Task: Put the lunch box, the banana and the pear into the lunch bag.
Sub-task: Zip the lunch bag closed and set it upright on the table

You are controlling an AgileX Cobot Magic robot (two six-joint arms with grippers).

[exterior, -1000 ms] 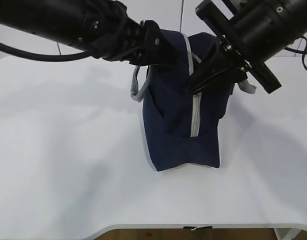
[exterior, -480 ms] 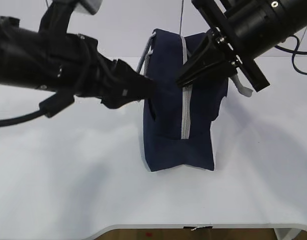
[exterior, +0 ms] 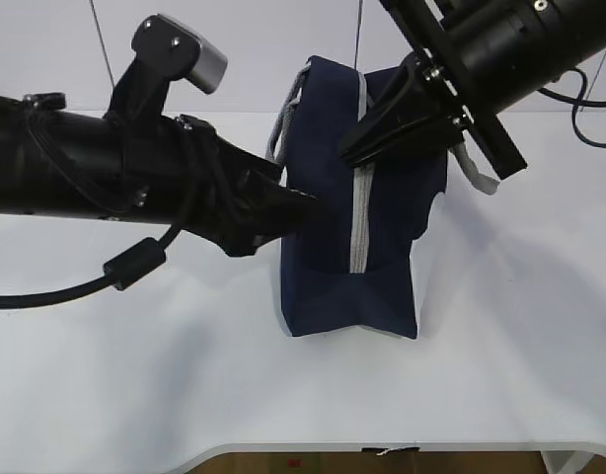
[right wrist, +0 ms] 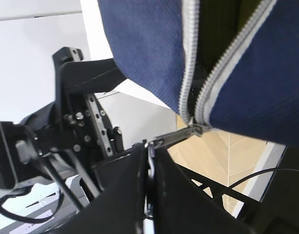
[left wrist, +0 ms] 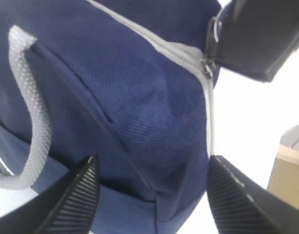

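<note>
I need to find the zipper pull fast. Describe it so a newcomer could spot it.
On the white table stands a navy lunch bag. A grey zipper runs up its near end. The ring pull sits at its top, pinched in the right gripper, the only metal ring there.

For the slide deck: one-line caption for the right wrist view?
Right gripper shut on the ring pull, zipper of the navy lunch bag partly open.

Lunch bag (exterior: 328,197) of matt navy woven cloth with a fine ribbed weave. Its handle (left wrist: 30,97) is coarse grey webbing; its zipper (exterior: 358,222) has grey tape. Ring pull (right wrist: 150,170) is shiny metal. Table (exterior: 135,355) is smooth matt white.
</note>
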